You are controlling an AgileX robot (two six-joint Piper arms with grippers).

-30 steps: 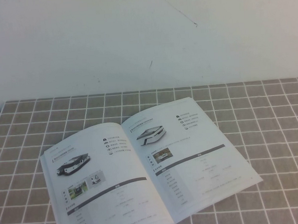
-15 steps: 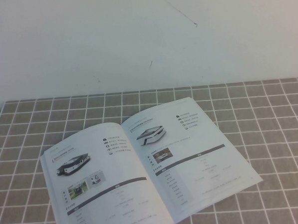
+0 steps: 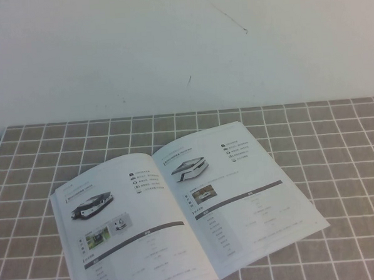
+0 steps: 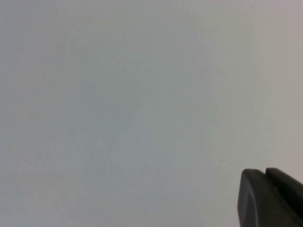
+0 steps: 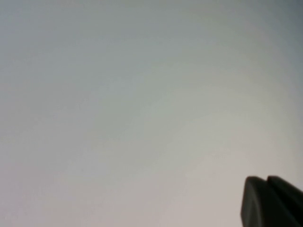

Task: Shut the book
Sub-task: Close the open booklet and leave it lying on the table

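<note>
On the robot's left: left gripper (image 4: 270, 201), seen only through its own wrist camera, as a black blocky edge against a plain pale grey surface. Cannot tell how far open it is, nor whether it has hold of anything. Where the book lies relative to it cannot be told.

Centre, from the raised camera: book (image 3: 198, 240) lies open, face up, on the grey tiled table (image 3: 338, 144), turned so its centre fold (image 3: 178, 203) runs at a slant. It sits on the near part of the table, and its near-left corner is cut off by the edge of the view.
- Left page (image 3: 117, 244): picture of a low dark-and-white machine near the top, small photos beneath, a dark band, then print too small to read.
- Right page (image 3: 253, 205): similar layout, with a machine picture at the top, a dark band across the middle and fine print below.

Behind the table stands a pale wall (image 3: 138, 48) with a few faint dark marks (image 3: 244, 30).

Robot's right: right gripper (image 5: 271, 201), seen likewise only through its own wrist camera, as a black edge against a blank pale surface. Cannot tell its opening, or whether it holds anything. Its place relative to the book cannot be told either.
</note>
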